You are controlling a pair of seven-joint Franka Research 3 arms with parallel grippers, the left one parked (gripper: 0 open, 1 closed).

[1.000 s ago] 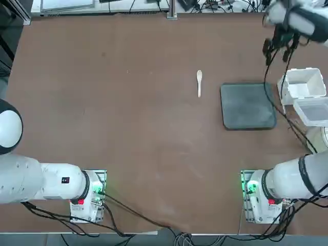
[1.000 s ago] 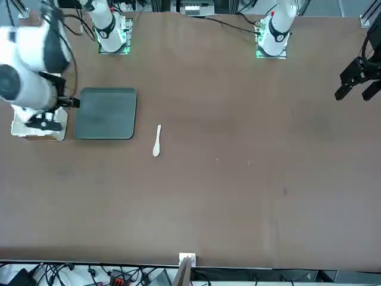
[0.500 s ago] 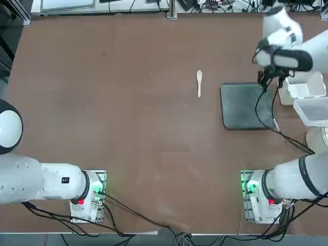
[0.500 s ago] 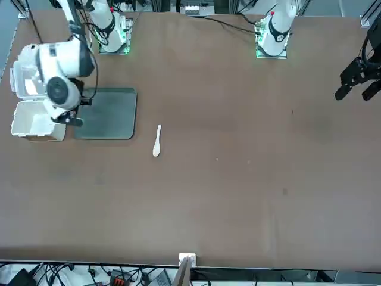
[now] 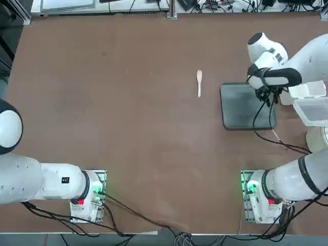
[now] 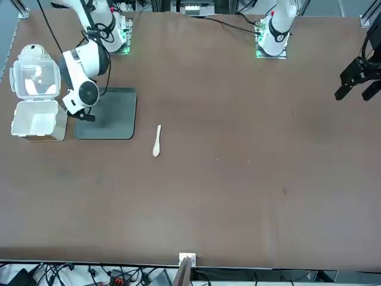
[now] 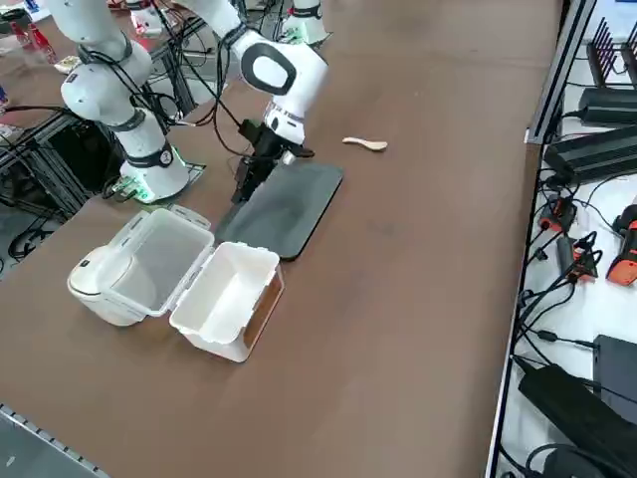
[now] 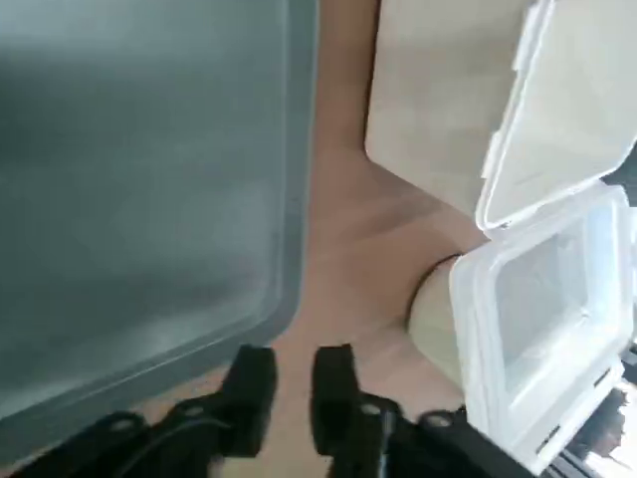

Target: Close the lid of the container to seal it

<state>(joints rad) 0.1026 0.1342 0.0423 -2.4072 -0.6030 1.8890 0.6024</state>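
At the top view's right edge the container [image 5: 306,90] sits open on the counter [image 5: 128,128], its lid [image 5: 313,110] flipped back, while the right gripper [image 8: 291,383], fingers narrow and empty, hangs over the grey tray [image 5: 246,107].

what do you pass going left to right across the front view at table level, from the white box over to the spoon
container with its open lid behind it → right gripper → dark grey tray → spoon
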